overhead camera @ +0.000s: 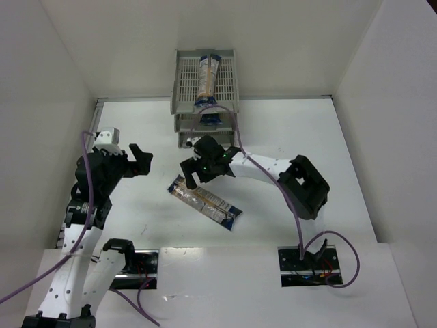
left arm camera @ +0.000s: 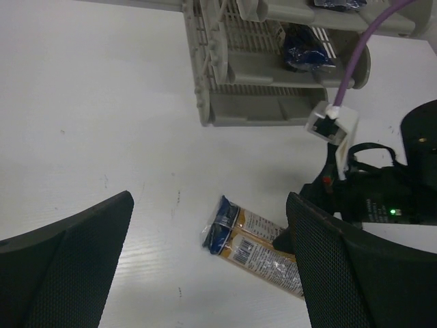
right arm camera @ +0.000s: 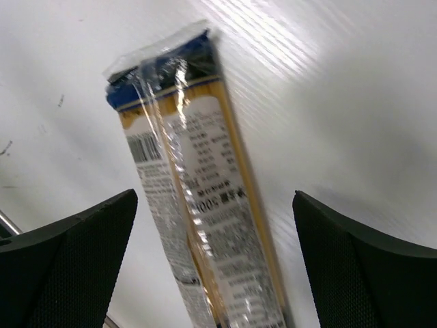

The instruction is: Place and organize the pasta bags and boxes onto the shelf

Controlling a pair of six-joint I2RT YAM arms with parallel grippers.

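Right fingers (right arm camera: 68, 256) spread above pack (right arm camera: 205, 205), its end cut off; left fingers (left arm camera: 65, 256) spread.

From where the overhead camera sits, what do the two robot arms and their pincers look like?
The left arm and right arm are white tubular links with chunky black joints. A purple cable trails along each. The left gripper and right gripper are black, with two broad wedge fingers of fine dotted texture. A small green light glows by the right one.

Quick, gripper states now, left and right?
Left gripper: jaws open, empty.
Right gripper: jaws open above the long blue-ended yellow plastic pasta pack, holding nothing.
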